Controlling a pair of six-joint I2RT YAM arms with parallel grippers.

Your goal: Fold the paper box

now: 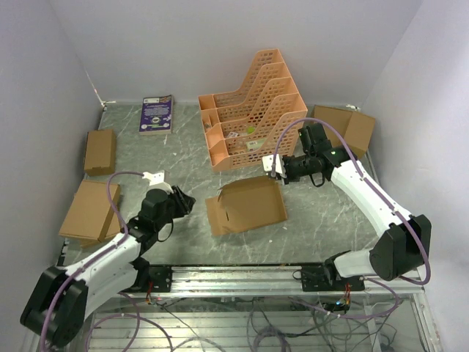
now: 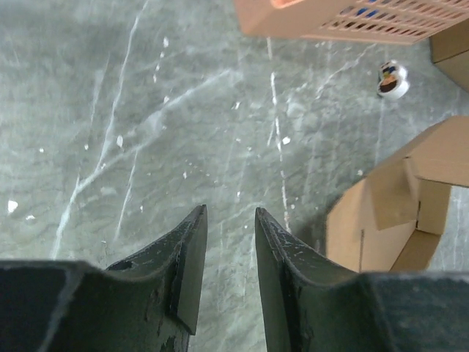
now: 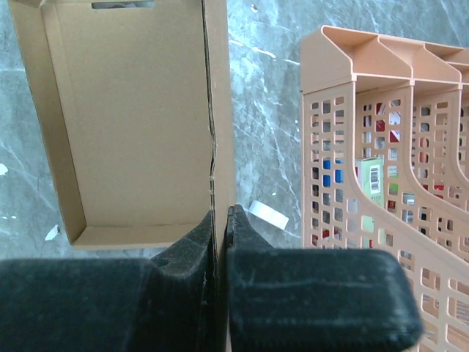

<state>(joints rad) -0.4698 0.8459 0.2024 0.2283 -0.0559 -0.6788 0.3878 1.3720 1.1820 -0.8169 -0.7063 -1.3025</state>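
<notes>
The paper box (image 1: 245, 205) lies partly folded in the middle of the table, a shallow brown tray with raised walls. My right gripper (image 1: 275, 170) is at its far right corner, shut on the box's upright side wall (image 3: 218, 110), which runs straight up from between the tips of the right gripper (image 3: 222, 213). The box's inside (image 3: 132, 125) faces this camera. My left gripper (image 1: 187, 202) hovers just left of the box, apart from it. In the left wrist view the left gripper (image 2: 231, 213) stands open over bare table, and the paper box (image 2: 410, 198) shows at the right.
An orange lattice file rack (image 1: 253, 110) stands right behind the box, close to my right gripper. A small tape roll (image 3: 266, 215) lies between the box and the rack. Ready-made brown boxes (image 1: 89, 211) sit at the left, a purple booklet (image 1: 157, 114) at the back, and more cardboard (image 1: 344, 125) at the back right.
</notes>
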